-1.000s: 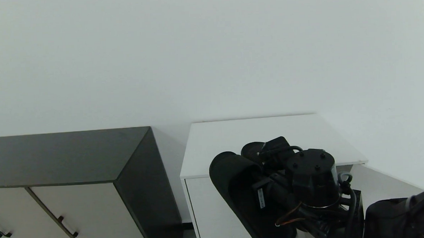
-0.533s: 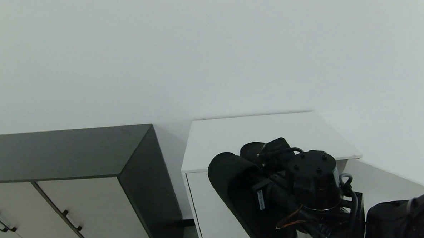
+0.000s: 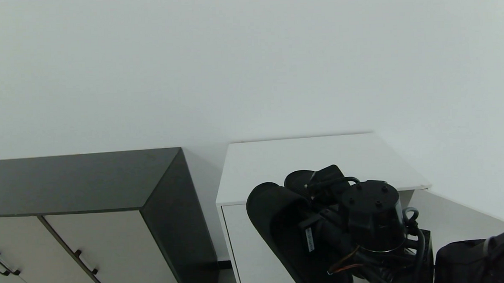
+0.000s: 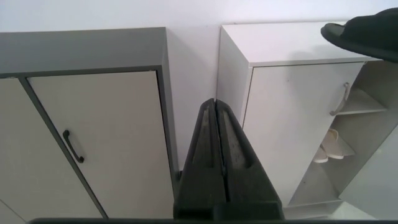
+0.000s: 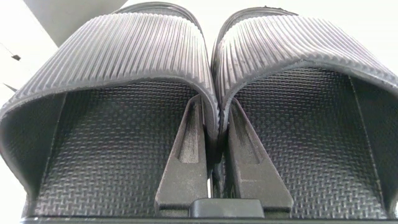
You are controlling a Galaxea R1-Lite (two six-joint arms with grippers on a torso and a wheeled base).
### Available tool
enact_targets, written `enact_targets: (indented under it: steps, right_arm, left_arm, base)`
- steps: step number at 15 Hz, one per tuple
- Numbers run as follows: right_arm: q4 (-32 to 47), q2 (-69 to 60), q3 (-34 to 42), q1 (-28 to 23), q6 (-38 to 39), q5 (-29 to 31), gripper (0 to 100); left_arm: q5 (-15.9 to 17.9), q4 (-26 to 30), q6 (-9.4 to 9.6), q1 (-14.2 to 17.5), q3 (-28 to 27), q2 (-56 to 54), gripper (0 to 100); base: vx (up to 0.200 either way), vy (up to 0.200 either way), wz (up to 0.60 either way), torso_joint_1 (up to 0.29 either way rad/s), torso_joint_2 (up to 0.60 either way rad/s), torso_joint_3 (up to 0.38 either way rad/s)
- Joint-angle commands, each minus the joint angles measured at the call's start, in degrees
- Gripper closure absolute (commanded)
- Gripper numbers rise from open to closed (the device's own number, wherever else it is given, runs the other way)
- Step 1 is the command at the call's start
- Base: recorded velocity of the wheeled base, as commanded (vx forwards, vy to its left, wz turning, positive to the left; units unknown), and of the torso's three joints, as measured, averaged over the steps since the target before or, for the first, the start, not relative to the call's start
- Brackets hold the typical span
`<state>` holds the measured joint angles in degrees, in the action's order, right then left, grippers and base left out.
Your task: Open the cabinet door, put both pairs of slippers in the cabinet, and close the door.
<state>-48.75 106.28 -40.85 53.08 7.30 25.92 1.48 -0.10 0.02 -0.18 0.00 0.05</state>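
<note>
Black slippers [image 5: 134, 62] pinched in right claw [image 5: 212, 115]; left claw [image 4: 215, 109] pressed together, empty.

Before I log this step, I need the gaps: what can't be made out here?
Head view: white cabinet interior, hidden by the right arm and black slippers.
Left wrist view: pale slippers on its shelf, too small to count.
Right wrist view: everything ahead, hidden by the black slippers in the right gripper.

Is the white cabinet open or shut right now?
Open: the white cabinet shows exposed inner shelves, with a pale pair of slippers inside.
</note>
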Motion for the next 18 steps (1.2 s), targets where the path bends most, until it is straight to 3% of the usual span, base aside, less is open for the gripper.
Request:
enact_targets:
  steps: [1, 16, 18]
  right_arm:
    - [0.0, 0.1, 0.0, 0.1, 0.0, 0.0, 100]
    - [-2.1, 0.1, 1.6, 0.5, -0.1, -0.2, 100]
    - [-4.1, 0.2, 2.8, 0.4, -0.5, -1.6, 100]
  left_arm:
    - [0.0, 0.0, 0.06, 0.0, 0.0, 0.0, 100]
    - [0.0, 0.0, 0.06, 0.0, 0.0, 0.0, 100]
    - [0.0, 0.0, 0.15, 0.0, 0.0, 0.0, 100]
  base:
    - [0.0, -0.2, 0.0, 0.002, 0.0, 0.002]
    - [0.0, -0.2, 0.0, 0.002, 0.0, 0.003]
    - [0.0, 0.0, 0.0, 0.0, 0.0, 0.0]
